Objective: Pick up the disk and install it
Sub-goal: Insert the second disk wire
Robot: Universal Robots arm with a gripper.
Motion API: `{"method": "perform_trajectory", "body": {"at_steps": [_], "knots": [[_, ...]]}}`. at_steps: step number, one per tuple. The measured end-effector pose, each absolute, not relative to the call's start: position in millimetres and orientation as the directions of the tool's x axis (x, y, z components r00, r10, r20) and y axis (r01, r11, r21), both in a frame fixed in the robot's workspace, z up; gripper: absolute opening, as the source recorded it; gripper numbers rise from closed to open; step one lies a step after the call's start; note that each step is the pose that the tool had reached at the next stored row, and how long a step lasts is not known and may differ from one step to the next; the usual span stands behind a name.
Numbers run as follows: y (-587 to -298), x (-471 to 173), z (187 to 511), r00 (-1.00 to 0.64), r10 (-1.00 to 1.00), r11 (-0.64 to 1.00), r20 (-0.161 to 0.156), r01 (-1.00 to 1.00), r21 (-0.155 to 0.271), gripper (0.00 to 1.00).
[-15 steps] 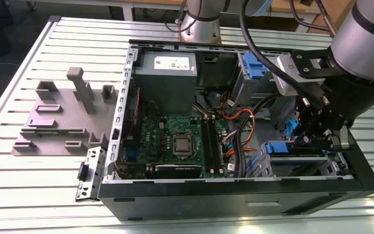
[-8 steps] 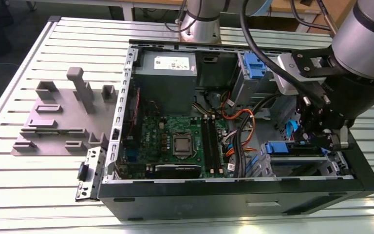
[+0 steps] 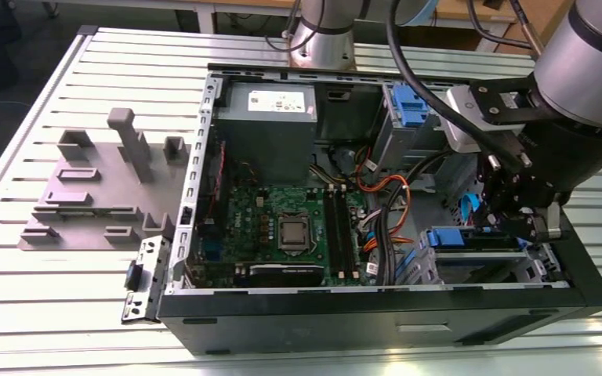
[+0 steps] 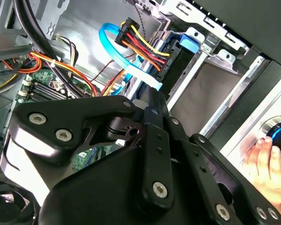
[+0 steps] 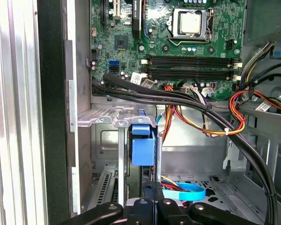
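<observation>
- Black two-fingered gripper (image 3: 520, 205) hangs low inside the open black computer case (image 3: 385, 317), over the silver metal drive cage (image 3: 479, 262) in a corner of that case; cage walls and case rim stand close on either side.
- Jaws appear drawn together; they clasp nothing.
- The disk, a flat silver drive with blue plastic rails (image 3: 466, 240), sits in that cage, just beside the gripper.
- Orange, red and black cables (image 5: 210, 117) cross between the cage and one green motherboard (image 3: 280, 227).
- One grey power-supply box (image 3: 270, 110) lies beyond the motherboard.
- A person's hand (image 4: 267, 164) rests outside the case.
</observation>
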State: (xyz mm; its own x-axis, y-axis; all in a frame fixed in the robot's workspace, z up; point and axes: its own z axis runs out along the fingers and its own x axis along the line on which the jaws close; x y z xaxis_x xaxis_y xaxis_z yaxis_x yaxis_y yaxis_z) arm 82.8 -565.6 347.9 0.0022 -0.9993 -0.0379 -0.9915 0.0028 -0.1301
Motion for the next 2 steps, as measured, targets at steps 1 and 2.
{"method": "perform_trajectory", "body": {"at_steps": [1,2], "knots": [[-565.6,82.8,348.0,0.002,-0.999,0.003,-0.038,-0.992,-0.13,0.11],[-565.7,82.8,347.9,0.002,-0.999,0.003,-0.038,-0.992,-0.13,0.11]]}}
